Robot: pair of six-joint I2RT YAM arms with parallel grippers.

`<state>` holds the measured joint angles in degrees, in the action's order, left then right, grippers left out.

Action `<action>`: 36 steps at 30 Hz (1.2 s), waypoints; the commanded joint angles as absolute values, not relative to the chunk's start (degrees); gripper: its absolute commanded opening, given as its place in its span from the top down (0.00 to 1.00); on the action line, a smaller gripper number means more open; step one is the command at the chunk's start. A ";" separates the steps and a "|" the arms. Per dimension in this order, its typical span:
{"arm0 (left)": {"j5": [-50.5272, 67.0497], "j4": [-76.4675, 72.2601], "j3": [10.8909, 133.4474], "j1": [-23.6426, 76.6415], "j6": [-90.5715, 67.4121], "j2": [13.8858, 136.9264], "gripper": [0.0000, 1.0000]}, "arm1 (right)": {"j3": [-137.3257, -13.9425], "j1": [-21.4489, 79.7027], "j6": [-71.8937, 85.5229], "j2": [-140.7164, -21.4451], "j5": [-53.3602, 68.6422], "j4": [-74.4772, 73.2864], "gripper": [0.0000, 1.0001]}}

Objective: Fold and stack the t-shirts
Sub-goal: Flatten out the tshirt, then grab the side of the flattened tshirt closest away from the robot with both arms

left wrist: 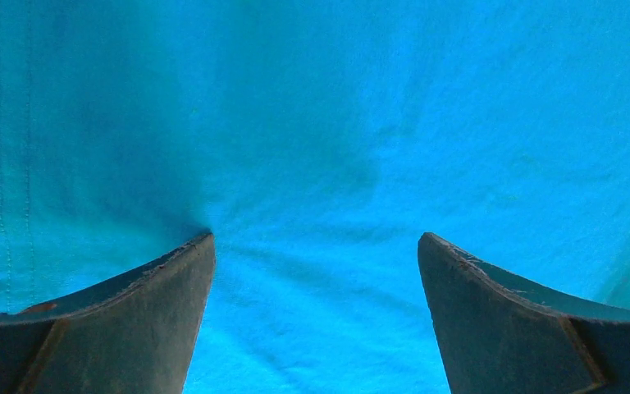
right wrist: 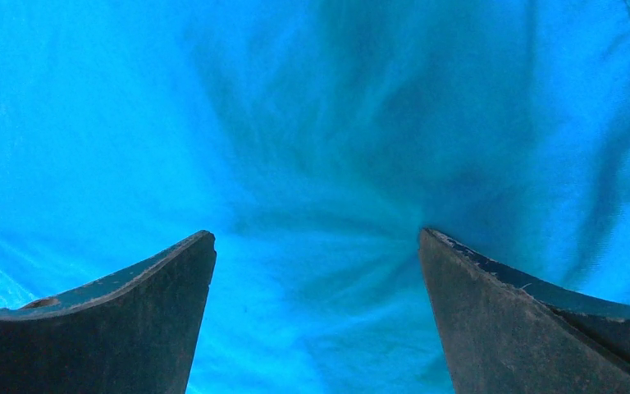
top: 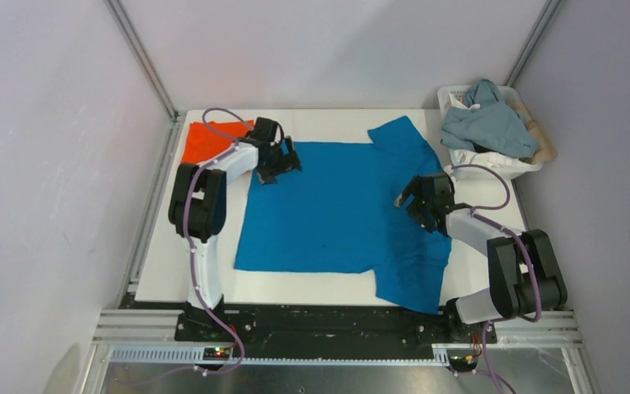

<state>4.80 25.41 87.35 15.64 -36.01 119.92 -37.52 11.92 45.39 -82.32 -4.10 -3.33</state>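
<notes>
**Mia:** What do we see closest to us?

**Ben:** A metal rail [top: 336, 345] with both arms bolted on. Past it we see a white worktop [top: 172, 263]. Pale walls stand on the left, right and far sides.

**Mia:** Where is the blue t-shirt [top: 328, 209]?

**Ben:** It lies flat in the middle of the worktop, turned sideways. Both sleeves are on the right. One sleeve comes down to the near edge and the other points far away.

**Mia:** And the jaws?

**Ben:** The left arm [top: 201, 205] has the left jaws over the shirt's far left corner. The right arm [top: 500, 246] has the right jaws over the right side, between the sleeves. Both stand wide apart and grip nothing. Up close we see only dark fingers [left wrist: 131, 328] and blue cloth with soft wrinkles. We cannot tell if the tips touch the cloth.

**Mia:** What is farther back?

**Ben:** The orange t-shirt [top: 209, 141] sits at the far left corner. The left arm hides part of it, so we cannot make out its whole shape. A white basket [top: 496, 164] sits at the far right corner, piled with grey-blue clothes [top: 492, 123].
</notes>
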 commanded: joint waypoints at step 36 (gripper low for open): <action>-23.63 41.60 22.86 22.95 -64.16 44.99 0.25 | -37.26 24.51 35.35 -44.91 -8.86 -43.77 0.01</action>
<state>-22.06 42.81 21.69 23.38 -60.14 42.48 -37.30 23.90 34.89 -44.82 -6.31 -43.05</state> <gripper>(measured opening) 0.826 0.993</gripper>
